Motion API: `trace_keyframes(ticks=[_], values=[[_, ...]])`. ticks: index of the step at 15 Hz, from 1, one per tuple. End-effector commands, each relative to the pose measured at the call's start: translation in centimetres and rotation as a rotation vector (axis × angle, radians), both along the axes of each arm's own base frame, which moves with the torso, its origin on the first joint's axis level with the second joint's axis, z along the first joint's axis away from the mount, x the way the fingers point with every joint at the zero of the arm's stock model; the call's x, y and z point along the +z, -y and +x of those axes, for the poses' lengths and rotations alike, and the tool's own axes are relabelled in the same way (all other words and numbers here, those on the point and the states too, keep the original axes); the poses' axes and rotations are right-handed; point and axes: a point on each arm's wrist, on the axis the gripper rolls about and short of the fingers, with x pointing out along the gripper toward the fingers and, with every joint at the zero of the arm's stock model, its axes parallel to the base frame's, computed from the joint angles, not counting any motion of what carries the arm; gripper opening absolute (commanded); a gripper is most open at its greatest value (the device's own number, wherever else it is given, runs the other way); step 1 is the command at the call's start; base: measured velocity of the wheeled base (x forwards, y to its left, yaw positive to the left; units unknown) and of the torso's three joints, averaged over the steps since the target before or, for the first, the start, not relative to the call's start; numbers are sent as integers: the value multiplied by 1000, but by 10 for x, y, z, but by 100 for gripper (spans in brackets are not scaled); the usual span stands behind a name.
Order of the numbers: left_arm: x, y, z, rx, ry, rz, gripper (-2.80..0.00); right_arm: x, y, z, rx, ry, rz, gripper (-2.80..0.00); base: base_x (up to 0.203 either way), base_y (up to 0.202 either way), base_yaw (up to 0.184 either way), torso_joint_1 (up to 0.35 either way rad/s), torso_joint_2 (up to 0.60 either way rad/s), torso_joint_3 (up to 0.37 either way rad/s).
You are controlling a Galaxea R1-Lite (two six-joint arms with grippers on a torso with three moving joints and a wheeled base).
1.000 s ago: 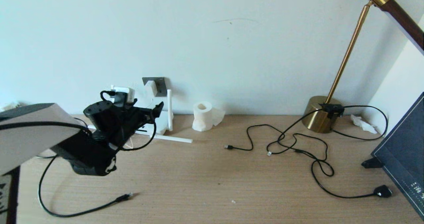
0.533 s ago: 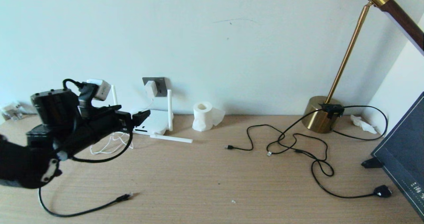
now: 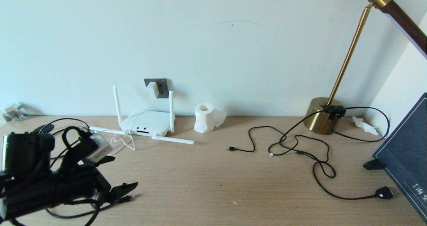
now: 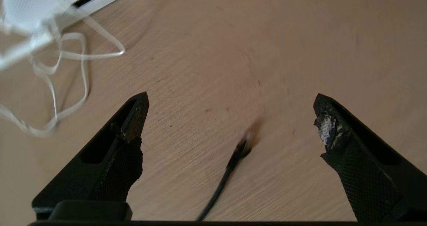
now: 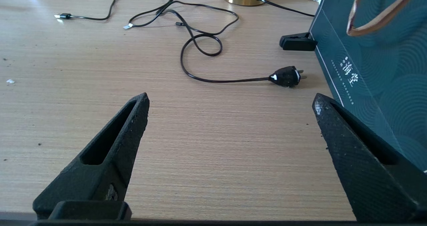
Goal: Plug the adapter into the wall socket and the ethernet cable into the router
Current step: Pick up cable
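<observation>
1. White adapter (image 3: 152, 89) sits plugged in the dark grey wall socket (image 3: 162, 87), directly above the router (image 3: 145, 125).
2. Black ethernet cable (image 3: 124, 198), its plug clear-tipped, lies on the desk well in front of the router, between the left gripper's (image 4: 230, 119) spread jaws, untouched.

A tissue roll (image 3: 204, 117) stood against the wall on the wooden desk (image 3: 213, 192). To its right, thin black USB cables (image 3: 283, 142) sprawled in loose loops. A brass lamp (image 3: 323, 120) stood at the back right, its black cord (image 5: 200, 65) curling forward to a bulky plug (image 5: 284, 76). A dark teal bag (image 5: 373, 62) leaned at the right edge, a crumpled tissue (image 3: 366, 125) behind it.
</observation>
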Motion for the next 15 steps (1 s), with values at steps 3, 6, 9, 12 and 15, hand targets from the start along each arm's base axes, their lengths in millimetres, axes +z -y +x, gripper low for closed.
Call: trace_keyframes(ticks=[3,6,9,12,15], values=[[-19,-1,6,-214,-87,129,0,0,0,0,0,-1,0,0,0,0,0,0,0,0],[-9,-25,-2,-362,-222,276,0,0,0,0,0,0,0,0,0,0,0,0,0,0],[-1,-47,3,-426,-267,345,0,0,0,0,0,-1,0,0,0,0,0,0,0,0],[-11,-48,6,-457,-299,351,0,0,0,0,0,-2,0,0,0,0,0,0,0,0],[-29,-49,19,-472,-343,349,0,0,0,0,0,-1,0,0,0,0,0,0,0,0]])
